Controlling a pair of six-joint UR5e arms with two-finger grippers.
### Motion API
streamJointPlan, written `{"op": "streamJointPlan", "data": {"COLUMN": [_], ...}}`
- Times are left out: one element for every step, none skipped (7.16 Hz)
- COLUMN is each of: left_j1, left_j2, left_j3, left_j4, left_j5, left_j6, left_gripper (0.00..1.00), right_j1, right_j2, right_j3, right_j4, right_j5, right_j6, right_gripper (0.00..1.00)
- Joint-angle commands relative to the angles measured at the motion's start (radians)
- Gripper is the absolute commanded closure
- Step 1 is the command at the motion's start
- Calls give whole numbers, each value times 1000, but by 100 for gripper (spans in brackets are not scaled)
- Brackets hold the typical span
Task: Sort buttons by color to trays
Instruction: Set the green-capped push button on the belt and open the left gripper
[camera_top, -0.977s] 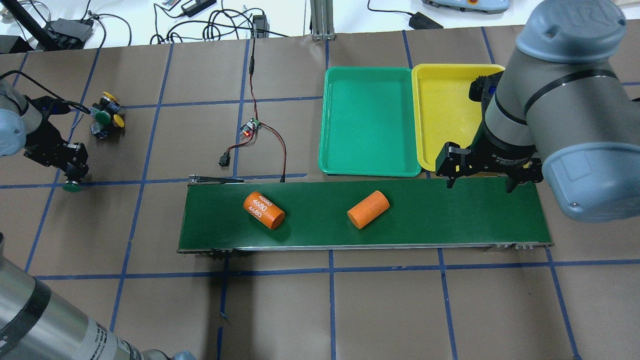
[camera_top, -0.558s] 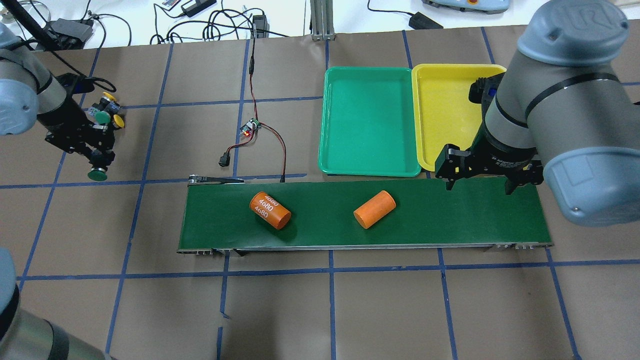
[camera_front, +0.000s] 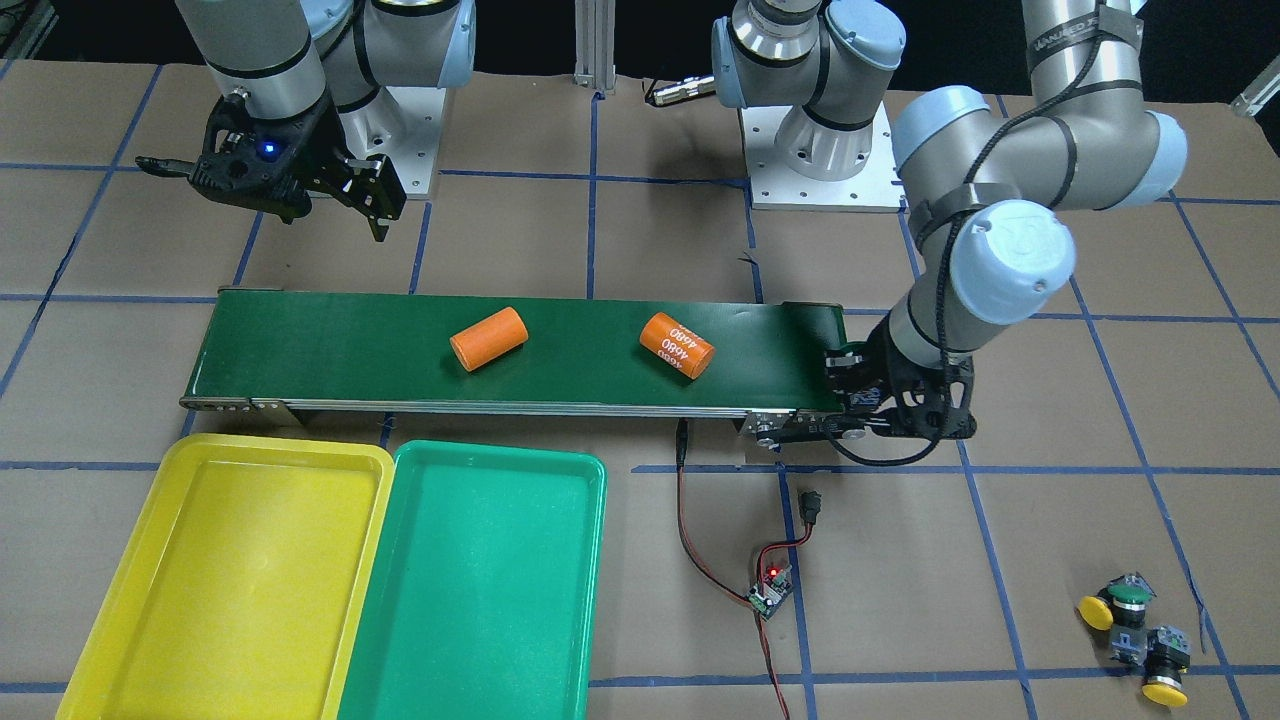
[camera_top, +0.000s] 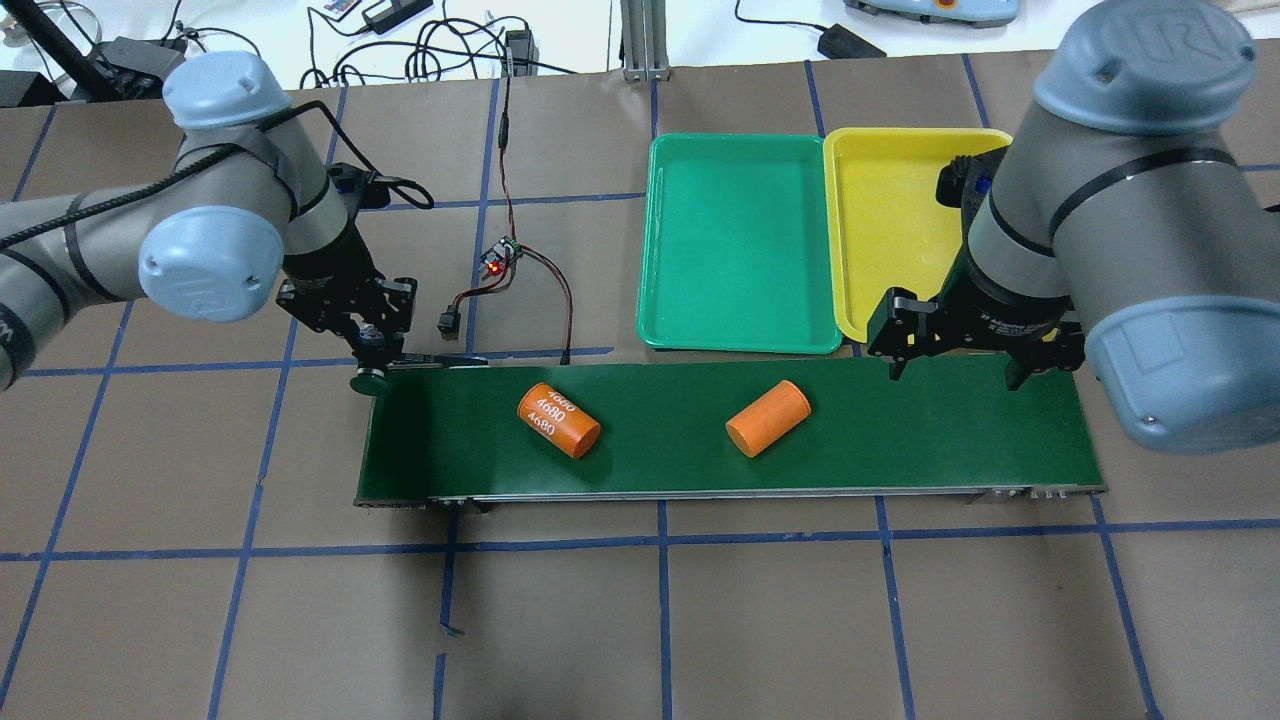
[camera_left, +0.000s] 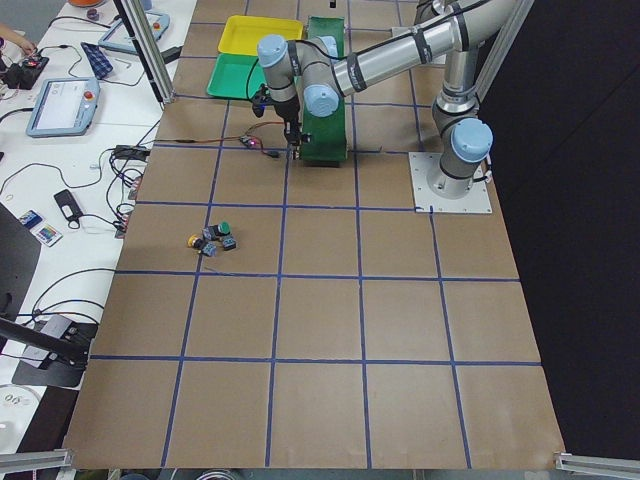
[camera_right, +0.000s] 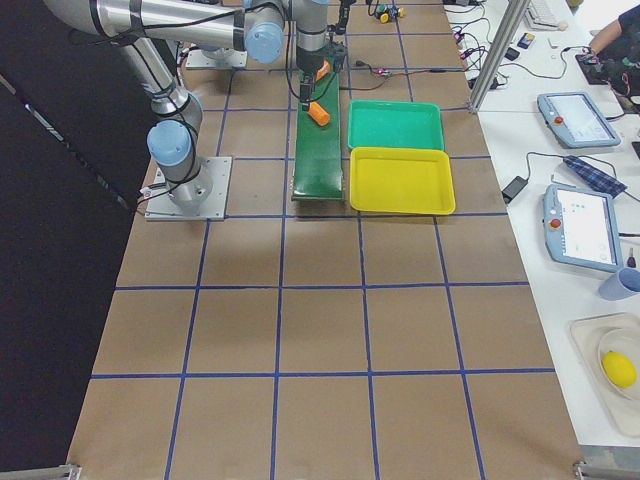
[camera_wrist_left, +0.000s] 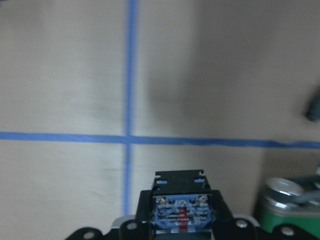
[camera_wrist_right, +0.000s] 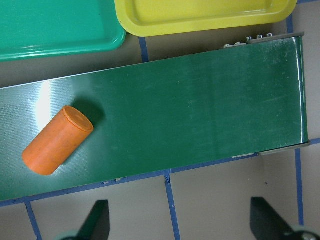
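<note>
While the right arm has hardly stirred, the left end effector has swept in the last second from the far corner of the surface, where the buttons were heaped, to the left end of the conveyor belt. It is clamped on one green button, body between the fingers, cap pointing sideways, right at the belt's edge. The lettered orange cylinder and the plain orange cylinder have both crept rightward, so the belt looks to be running. My guess is the button will be set on it and ride across.

The right end effector hovers over the belt's other end with jaws spread wide, holding nothing.

Counting up, there are four buttons. One is carried. The three remaining buttons, one green and two yellow, sit bunched together well away. The two trays, the green tray and the yellow tray, lie side by side, nothing in either. So no button is sorted yet.
</note>
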Motion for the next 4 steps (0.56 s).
{"op": "streamJointPlan", "data": {"left_j1": [-42,-44,-47,-44], "left_j2": [11,-16,-29,-9], "left_j3": [-75,-80,-72,-49], "left_j4": [64,70,87,87], "left_j5": [2,-1,-2,-2], "left_j6": [-31,-91,-179,-183], "left_gripper": [90,61,27,1], "right_j1": [1,3,-11,-14], "right_j2": [11,-6,-28,-38], "right_j3": [1,-1,-10,-17], "right_j4": [-4,13,103,128], "right_j5": [42,46,48,54], "right_j6": [-4,-11,-14,-11], "right_gripper": [0,0,0,0]}}
